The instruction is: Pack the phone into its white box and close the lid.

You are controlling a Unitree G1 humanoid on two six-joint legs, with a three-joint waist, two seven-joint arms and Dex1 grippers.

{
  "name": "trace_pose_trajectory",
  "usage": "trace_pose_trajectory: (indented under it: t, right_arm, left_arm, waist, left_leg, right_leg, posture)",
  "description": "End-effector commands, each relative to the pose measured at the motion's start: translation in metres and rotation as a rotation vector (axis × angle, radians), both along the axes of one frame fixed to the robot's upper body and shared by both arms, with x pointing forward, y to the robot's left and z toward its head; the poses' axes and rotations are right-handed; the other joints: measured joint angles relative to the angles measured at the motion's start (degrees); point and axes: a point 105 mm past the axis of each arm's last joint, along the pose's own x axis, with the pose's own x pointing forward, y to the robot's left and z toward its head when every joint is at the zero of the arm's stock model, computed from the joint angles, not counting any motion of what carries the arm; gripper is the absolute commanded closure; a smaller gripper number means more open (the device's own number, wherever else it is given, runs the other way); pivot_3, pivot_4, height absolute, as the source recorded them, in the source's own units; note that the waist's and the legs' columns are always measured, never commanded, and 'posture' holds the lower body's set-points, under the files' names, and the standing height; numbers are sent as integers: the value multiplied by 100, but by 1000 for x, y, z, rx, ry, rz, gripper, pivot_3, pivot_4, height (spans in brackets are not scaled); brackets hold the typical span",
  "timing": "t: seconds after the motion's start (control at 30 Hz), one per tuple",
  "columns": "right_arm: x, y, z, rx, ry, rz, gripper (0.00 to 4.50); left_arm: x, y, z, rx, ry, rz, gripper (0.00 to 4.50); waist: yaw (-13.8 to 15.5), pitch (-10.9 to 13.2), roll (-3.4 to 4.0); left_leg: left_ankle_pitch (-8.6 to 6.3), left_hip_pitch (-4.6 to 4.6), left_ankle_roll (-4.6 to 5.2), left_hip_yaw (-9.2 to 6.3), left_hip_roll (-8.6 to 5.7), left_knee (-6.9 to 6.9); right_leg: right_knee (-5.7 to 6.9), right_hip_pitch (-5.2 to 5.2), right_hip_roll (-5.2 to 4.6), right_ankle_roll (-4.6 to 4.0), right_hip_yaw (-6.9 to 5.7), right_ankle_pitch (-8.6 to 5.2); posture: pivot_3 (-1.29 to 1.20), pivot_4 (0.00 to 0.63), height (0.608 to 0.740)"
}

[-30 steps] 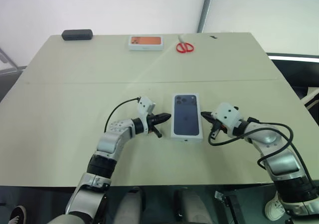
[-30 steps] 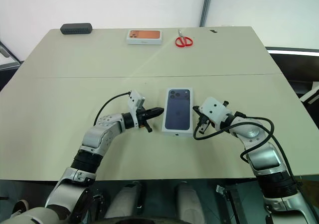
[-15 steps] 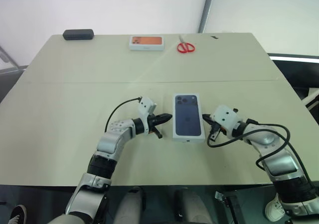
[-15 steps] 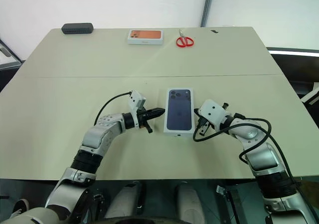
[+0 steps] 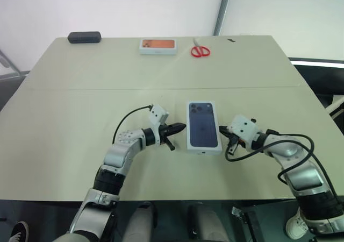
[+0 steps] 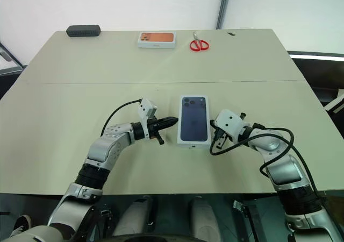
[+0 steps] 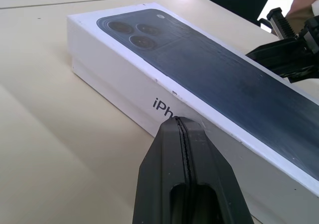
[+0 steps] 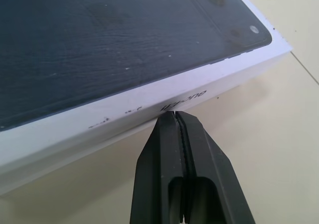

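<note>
Right fingers [image 6: 214,128] edged nearer lid [image 6: 193,121]; left fingers [image 6: 173,121] opposite

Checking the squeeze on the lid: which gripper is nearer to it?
Neither clearly: the left gripper and the right gripper, both shut, each sit against an opposite long side of the lid.

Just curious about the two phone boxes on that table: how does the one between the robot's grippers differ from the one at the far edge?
The white box has a dark blue phone picture on its lid; the orange-topped box shows orange. The white box lies lengthwise away from the robot and looks larger, being nearer; the orange-topped box lies crosswise. Both are closed, flat, white-sided.
</note>
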Motion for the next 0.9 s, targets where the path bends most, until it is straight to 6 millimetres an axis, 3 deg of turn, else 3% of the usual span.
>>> trace_pose_trajectory:
  t: [0.03, 0.2, 0.5, 0.73, 0.9]
  right_arm:
    - [-6, 13, 5, -18, -29, 78, 4477]
    - [-6, 17, 2, -18, -22, 87, 4477]
    - [-15, 22, 2, 8, 12, 147, 4477]
    - [-11, 19, 1, -30, -11, 129, 4477]
    - [-8, 10, 0, -74, -23, 117, 4477]
  left_arm:
    - [-6, -15, 10, -36, -15, -56, 4500]
    - [-9, -14, 2, 6, -19, -63, 4500]
    - [-7, -15, 20, -84, -51, -47, 4500]
    - [-9, -7, -2, 21, -31, -52, 4500]
    - [-4, 1, 2, -11, -19, -9, 4500]
  waist:
    - [1, 0, 0]
    - [-1, 0, 0]
    - [-6, 0, 0]
    - [-12, 0, 0]
    - [-13, -1, 0]
  left_leg:
    - [0, 0, 0, 0, 0, 0]
    - [0, 2, 0, 0, -3, 0]
    - [0, 2, 0, 1, -2, 1]
    - [0, 4, 0, 2, -2, 1]
    - [0, 4, 0, 2, -1, 1]
  right_leg:
    - [0, 0, 0, 0, 0, 0]
    - [0, 2, 0, 0, 0, 0]
    - [1, 2, 0, 0, 0, 0]
    - [3, 1, 2, 0, 1, 0]
    - [4, 1, 2, 0, 1, 0]
  posture:
    - [0, 150, 740]
    - [0, 150, 740]
    - [0, 150, 740]
    - [0, 150, 740]
    - [0, 150, 740]
